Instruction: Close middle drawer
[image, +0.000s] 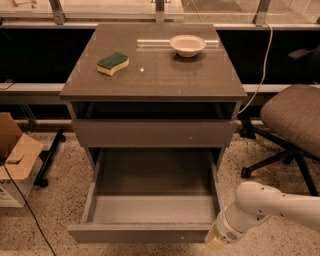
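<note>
The middle drawer (150, 207) is pulled far out of the grey-brown cabinet, showing its smooth grey floor and its low plain front panel (140, 233) near the bottom of the view. My white arm (270, 205) comes in from the lower right. My gripper (216, 242) is at the right end of the drawer's front panel, right by its front corner, and it is just above the bottom edge of the view.
Another drawer front (152, 132) sits above, with a dark gap under the cabinet top (200, 80). A green-yellow sponge (113, 63) and a white bowl (187, 45) lie on top. An office chair (292, 120) stands to the right, and a cardboard box (15, 155) to the left.
</note>
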